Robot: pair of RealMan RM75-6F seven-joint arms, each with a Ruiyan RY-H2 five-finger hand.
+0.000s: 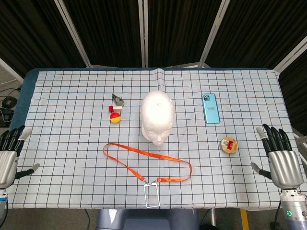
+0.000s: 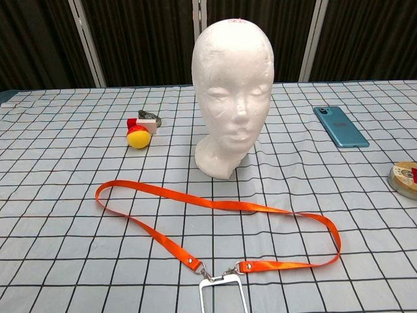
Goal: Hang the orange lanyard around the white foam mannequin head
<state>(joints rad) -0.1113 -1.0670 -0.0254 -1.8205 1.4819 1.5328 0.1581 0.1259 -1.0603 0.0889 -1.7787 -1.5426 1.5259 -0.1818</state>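
The white foam mannequin head [image 1: 157,116] [image 2: 232,88] stands upright at the middle of the checked table, face toward me. In front of it the orange lanyard [image 1: 144,160] [image 2: 215,222] lies flat in a long loop, its clear badge holder [image 1: 152,195] [image 2: 223,297] at the near edge. My left hand [image 1: 9,154] hovers at the table's left edge, fingers spread, holding nothing. My right hand [image 1: 279,158] is at the right edge, fingers also spread and empty. Both hands are far from the lanyard, and neither shows in the chest view.
A teal phone [image 1: 210,108] [image 2: 341,126] lies right of the head. A small round tin [image 1: 229,144] [image 2: 406,177] sits near the right hand. A yellow and red ball [image 1: 115,116] [image 2: 138,135] and a small clip [image 1: 118,100] [image 2: 148,118] lie left of the head.
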